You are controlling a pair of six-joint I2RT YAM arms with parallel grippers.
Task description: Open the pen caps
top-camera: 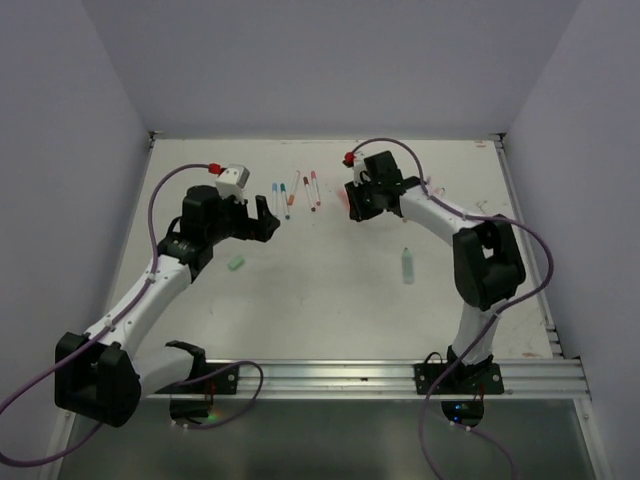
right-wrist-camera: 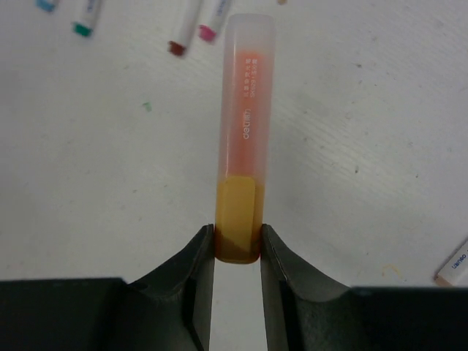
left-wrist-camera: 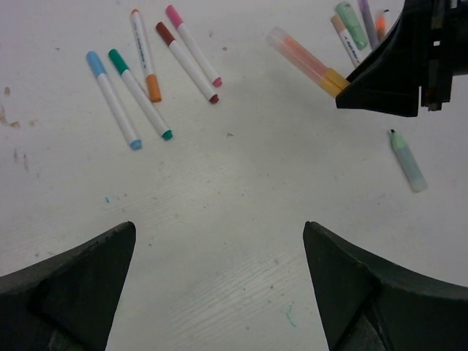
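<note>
Right gripper (right-wrist-camera: 238,245): jaws are closing narrowly on the amber end of an orange highlighter (right-wrist-camera: 247,110) and holding it, the translucent barrel pointing toward the top of the right wrist frame; whether the pinched end is cap or tail cannot be told. Beyond the barrel tip, the ends of several slim markers are showing along the upper left edge. Left gripper (left-wrist-camera: 219,234): jaws are standing wide apart with nothing between them, hovering over bare white table (left-wrist-camera: 234,190). In the upper left of the left wrist frame, five markers (left-wrist-camera: 140,93) are lying side by side, caps on: blue, green, orange, brown, pink. In the upper right, the right gripper (left-wrist-camera: 395,73) is appearing with the highlighter, and more pens (left-wrist-camera: 352,23) are lying bunched just behind it. Right of centre, a green highlighter (left-wrist-camera: 406,161) is lying alone, its dark tip bare. In the top view, a mint cap (top-camera: 236,263) is lying left of centre, below the left gripper (top-camera: 268,222) and well apart from the green highlighter.
</note>
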